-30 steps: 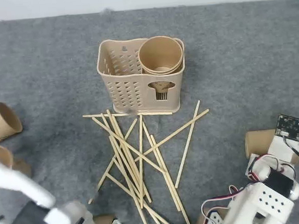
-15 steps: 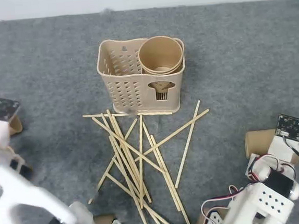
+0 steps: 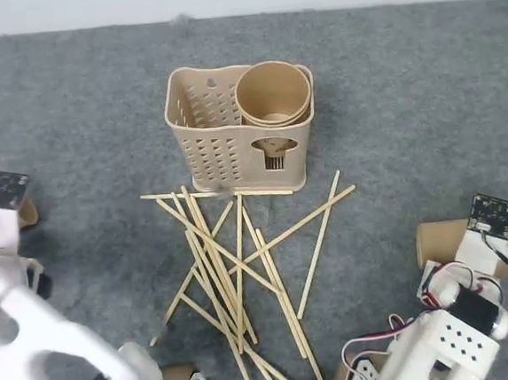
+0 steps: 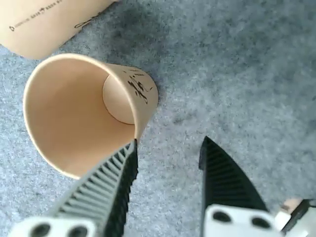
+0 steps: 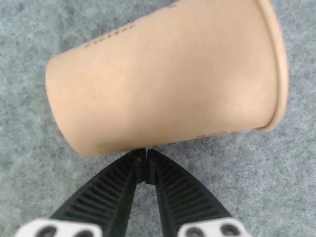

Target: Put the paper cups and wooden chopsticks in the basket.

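A beige perforated basket [image 3: 220,153] stands mid-table with stacked paper cups [image 3: 272,92] in its right compartment. Several wooden chopsticks [image 3: 234,263] lie scattered on the carpet in front of it. At the left edge my left gripper [image 4: 169,145] is open over a paper cup [image 4: 84,113] lying on its side, one finger against the cup's wall, the other over bare carpet. A second cup [image 4: 44,19] lies just beyond. At the front right my right gripper [image 5: 146,154] is shut and empty, its tips right beside another cup [image 5: 163,79], which is also on its side [image 3: 436,241].
Grey carpet covers the table. The left arm's body [image 3: 17,326] fills the front left corner and the right arm's base [image 3: 436,343] the front right. The basket's left compartment [image 3: 202,106] holds nothing.
The left arm has come down over the cups at the left edge, covering them in the high view. The right arm has kept still.
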Motion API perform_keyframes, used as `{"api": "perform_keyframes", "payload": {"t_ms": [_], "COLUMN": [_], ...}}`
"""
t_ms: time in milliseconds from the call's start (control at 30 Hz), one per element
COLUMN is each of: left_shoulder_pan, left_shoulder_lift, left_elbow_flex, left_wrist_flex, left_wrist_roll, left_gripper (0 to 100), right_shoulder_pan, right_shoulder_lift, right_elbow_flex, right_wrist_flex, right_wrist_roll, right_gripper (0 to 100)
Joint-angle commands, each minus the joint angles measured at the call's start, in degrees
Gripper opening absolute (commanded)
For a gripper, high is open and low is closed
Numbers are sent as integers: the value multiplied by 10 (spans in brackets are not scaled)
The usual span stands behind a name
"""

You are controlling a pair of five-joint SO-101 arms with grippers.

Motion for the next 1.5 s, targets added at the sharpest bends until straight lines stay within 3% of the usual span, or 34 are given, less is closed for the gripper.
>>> {"api": "perform_keyframes", "payload": {"t_ms": [0, 200, 467, 733, 833, 900, 1033, 1267, 1467], "left_shoulder_pan": [-1, -1, 0, -1, -1, -1, 4, 4, 4], "left_shoulder_lift": [-3, -3, 4, -2, -2, -2, -2, -3, -3], "left_elbow_flex": [-13, -99, -112, 38, 77, 91, 99, 85, -10], "left_wrist_flex": [-6, 64, 62, -174, -211, -210, -209, -204, -84], "left_wrist_roll": [10, 10, 10, 10, 10, 10, 10, 11, 11], "left_gripper": [202, 202, 202, 202, 201, 164, 1, 12, 12], "right_shoulder_pan": [-5, -5, -5, -5, -5, -5, -5, -5, -5], "right_shoulder_lift": [-7, -7, -7, -7, -7, -7, -7, -7, -7], "right_elbow_flex": [-3, -3, -2, -2, -2, -2, -2, -2, -2], "right_wrist_flex": [-8, -8, -7, -7, -7, -7, -7, -8, -8], "right_wrist_roll": [-4, -4, -4, -4, -4, -4, -4, -4, -4], "right_gripper": [8, 8, 8, 8, 8, 8, 8, 8, 8]}}
